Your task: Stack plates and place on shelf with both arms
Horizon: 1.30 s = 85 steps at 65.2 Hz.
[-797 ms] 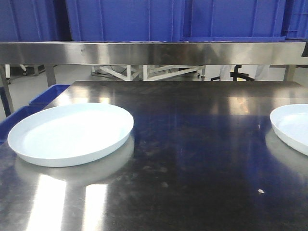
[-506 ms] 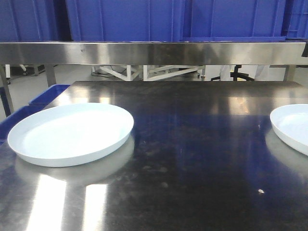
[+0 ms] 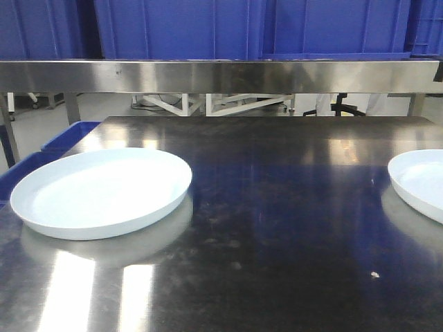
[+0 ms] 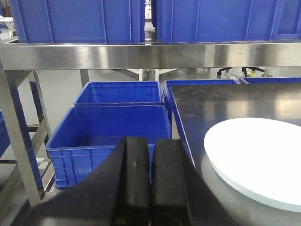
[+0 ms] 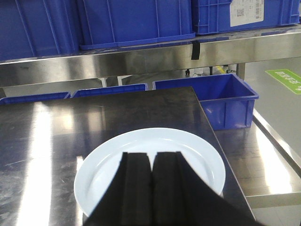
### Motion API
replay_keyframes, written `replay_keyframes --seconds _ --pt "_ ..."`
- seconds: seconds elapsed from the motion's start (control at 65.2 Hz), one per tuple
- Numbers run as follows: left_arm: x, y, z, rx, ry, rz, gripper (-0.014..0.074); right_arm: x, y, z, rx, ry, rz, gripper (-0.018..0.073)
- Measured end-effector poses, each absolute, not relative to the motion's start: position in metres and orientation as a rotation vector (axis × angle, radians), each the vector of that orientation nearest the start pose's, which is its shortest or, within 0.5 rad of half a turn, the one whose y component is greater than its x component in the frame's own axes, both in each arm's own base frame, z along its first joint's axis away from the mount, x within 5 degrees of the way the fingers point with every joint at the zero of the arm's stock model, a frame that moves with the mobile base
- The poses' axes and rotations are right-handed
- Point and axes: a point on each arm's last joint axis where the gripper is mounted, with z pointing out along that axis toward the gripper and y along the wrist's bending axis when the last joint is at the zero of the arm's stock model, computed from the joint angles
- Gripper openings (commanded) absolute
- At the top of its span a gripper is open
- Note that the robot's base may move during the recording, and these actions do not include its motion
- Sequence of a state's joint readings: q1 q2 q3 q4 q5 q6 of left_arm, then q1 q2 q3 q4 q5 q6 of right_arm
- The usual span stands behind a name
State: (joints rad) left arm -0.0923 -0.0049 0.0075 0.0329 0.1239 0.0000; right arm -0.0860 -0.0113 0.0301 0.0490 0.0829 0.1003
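Plates lie well apart on the dark steel tabletop (image 3: pixel 277 214): one glossy white round plate (image 3: pixel 104 194) at the front view's lower left, its twin (image 3: pixel 423 181) cut off by the right edge. The left black gripper (image 4: pixel 150 183), fingers pressed together on nothing, has its plate at the frame's right. The right black gripper (image 5: pixel 151 188), likewise closed and empty, has its plate straight ahead and seems the nearer. Only the wrist views show the grippers.

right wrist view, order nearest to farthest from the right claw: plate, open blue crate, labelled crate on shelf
1. plate, just under the right claw
2. open blue crate, off the table to the right
3. labelled crate, up on the shelf, farthest
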Motion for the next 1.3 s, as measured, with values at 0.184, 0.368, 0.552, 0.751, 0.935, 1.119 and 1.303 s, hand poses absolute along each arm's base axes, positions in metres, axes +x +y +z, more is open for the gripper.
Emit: replay_keyframes --seconds 0.184,0.368,0.552,0.751,0.935,1.119,1.303 --pt "0.056 -0.004 0.206 0.113 1.600 -0.022 0.0099 0.057 -0.005 0.196 0.183 1.575 0.053 0.0049" --pt "0.064 -0.006 0.272 0.108 1.603 -0.034 0.0099 0.057 -0.005 0.196 0.183 1.575 0.053 0.0049" --pt "0.108 -0.012 0.368 0.133 1.693 -0.052 0.0099 0.057 -0.005 0.196 0.183 1.575 0.053 0.0049" --pt "0.173 -0.021 0.397 0.136 1.891 -0.060 0.0099 0.057 -0.005 0.196 0.183 1.575 0.053 0.0049" --pt "0.199 -0.026 0.384 0.133 2.060 -0.080 0.0099 0.057 -0.005 0.196 0.183 1.575 0.053 0.0049" --pt "0.201 -0.026 0.382 0.142 2.076 -0.074 0.0099 0.057 -0.005 0.196 0.183 1.575 0.053 0.0049" --pt "0.205 -0.027 0.389 0.139 1.993 -0.077 0.0099 0.057 -0.005 0.196 0.183 1.575 0.053 0.0049"
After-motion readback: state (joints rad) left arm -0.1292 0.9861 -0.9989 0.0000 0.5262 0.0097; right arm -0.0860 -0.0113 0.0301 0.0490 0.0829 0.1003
